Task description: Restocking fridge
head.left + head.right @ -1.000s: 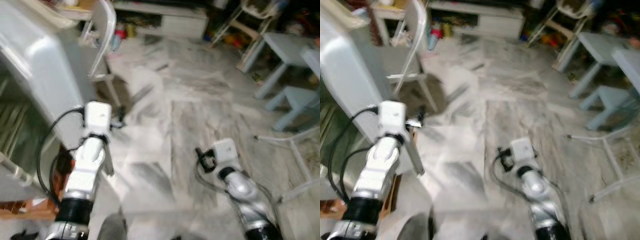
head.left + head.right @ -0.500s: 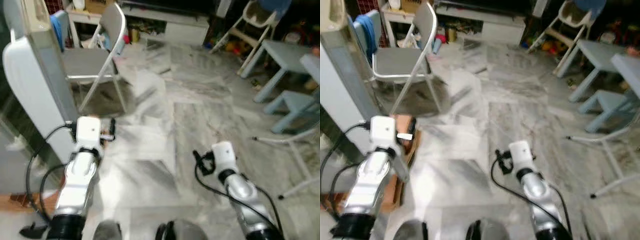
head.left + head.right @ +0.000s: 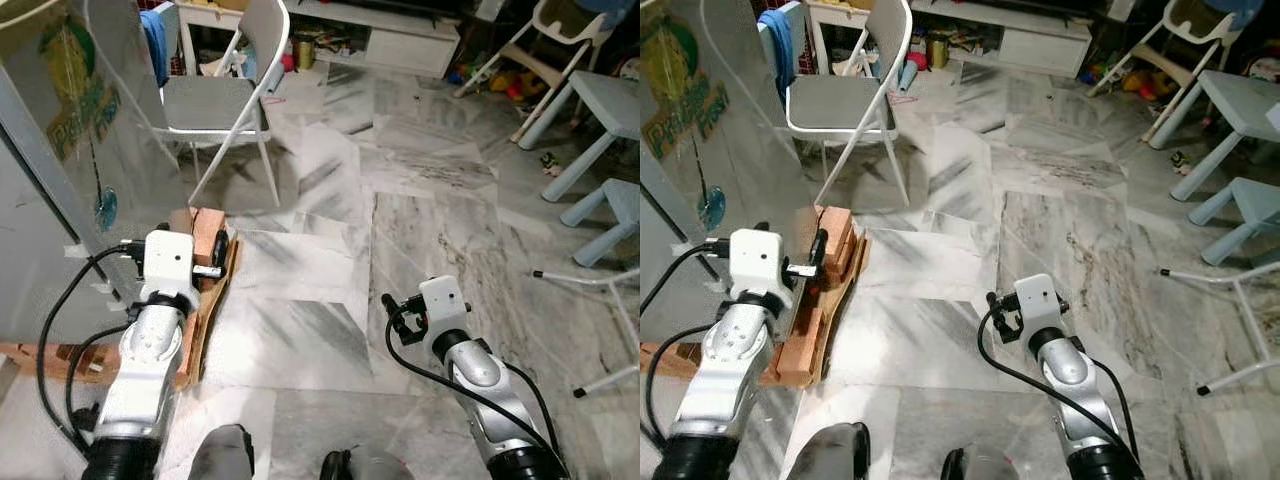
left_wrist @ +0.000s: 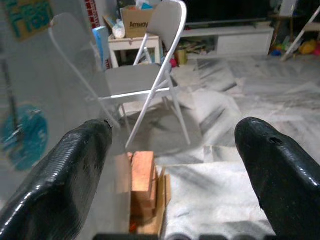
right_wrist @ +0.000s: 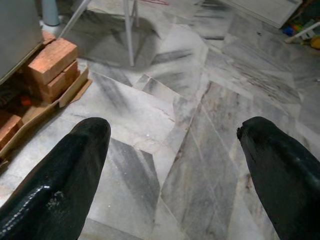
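Both grippers (left (image 4: pixel 170 170), right (image 5: pixel 175 165)) spread empty; folding chair (image 3: pixel 235 85) beside fridge (image 3: pixel 60 150).

I'm rocking two silver arms, each wearing a white boxy wrist camera (image 3: pixel 167 257) with black cables (image 3: pixel 62 320) looping off, and chunky glossy black fingers (image 4: pixel 65 175).

Floor (image 3: pixel 330 230) glossy veined marble; bricks (image 3: pixel 830 240) rough, matt; chair (image 3: pixel 225 100) w/ painted metal frame.

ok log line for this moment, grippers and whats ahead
left gripper open, empty | right gripper open, empty | fridge at robot's left | folding chair ahead | bricks by fridge base
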Robot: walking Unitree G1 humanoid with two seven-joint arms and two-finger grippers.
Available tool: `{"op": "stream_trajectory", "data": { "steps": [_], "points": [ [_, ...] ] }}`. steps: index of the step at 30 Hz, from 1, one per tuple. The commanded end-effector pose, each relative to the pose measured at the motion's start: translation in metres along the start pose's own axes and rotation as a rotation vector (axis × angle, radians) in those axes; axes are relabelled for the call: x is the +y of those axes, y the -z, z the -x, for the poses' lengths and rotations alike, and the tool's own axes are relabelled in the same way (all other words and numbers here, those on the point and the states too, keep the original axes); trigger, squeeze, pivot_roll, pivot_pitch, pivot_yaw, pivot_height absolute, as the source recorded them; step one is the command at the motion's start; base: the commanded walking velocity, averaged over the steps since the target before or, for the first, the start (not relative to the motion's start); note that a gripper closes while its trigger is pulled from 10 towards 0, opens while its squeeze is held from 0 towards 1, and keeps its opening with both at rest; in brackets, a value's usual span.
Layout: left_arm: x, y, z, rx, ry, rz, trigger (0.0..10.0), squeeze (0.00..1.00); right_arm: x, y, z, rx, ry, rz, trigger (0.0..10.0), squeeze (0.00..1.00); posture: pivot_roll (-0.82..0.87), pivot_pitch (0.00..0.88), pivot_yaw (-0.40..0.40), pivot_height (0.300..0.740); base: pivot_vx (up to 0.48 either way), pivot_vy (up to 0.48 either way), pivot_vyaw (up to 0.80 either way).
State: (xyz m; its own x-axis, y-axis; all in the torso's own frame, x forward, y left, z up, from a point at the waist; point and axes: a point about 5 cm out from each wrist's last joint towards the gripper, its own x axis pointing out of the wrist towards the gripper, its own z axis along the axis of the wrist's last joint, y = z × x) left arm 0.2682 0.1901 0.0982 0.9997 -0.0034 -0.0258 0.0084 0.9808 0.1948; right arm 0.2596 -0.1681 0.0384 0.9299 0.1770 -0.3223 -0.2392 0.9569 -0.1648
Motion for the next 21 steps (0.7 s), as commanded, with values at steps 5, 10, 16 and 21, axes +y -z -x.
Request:
{"op": "stream_trajectory", "data": {
  "steps": [5, 10, 16, 21],
  "points": [
    [0.013, -0.002, 0.005, 0.001, -0.038, -0.010, 10.0, 0.00, -0.011, -0.010, -0.004, -0.045, 0.068, -0.044, 10.0, 0.00, 0.14, 0.077, -0.107, 0.740, 0.000, 0.000, 0.00],
    [0.021, -0.007, -0.003, -0.021, -0.035, -0.038, 10.0, 0.00, -0.006, -0.032, -0.018, -0.106, 0.102, -0.031, 10.0, 0.00, 0.14, 0.058, -0.089, 0.740, 0.000, 0.000, 0.00],
    [0.034, -0.006, -0.006, -0.030, -0.107, -0.029, 10.0, 0.00, 0.001, -0.044, -0.024, -0.159, 0.145, 0.038, 10.0, 0.00, 0.13, 0.037, -0.064, 0.740, 0.000, 0.000, 0.00],
    [0.040, 0.005, 0.005, 0.008, -0.149, 0.001, 10.0, 0.00, 0.004, -0.053, -0.020, -0.232, 0.103, 0.001, 10.0, 0.00, 0.11, 0.039, -0.051, 0.740, 0.000, 0.000, 0.00]
  ]
}}
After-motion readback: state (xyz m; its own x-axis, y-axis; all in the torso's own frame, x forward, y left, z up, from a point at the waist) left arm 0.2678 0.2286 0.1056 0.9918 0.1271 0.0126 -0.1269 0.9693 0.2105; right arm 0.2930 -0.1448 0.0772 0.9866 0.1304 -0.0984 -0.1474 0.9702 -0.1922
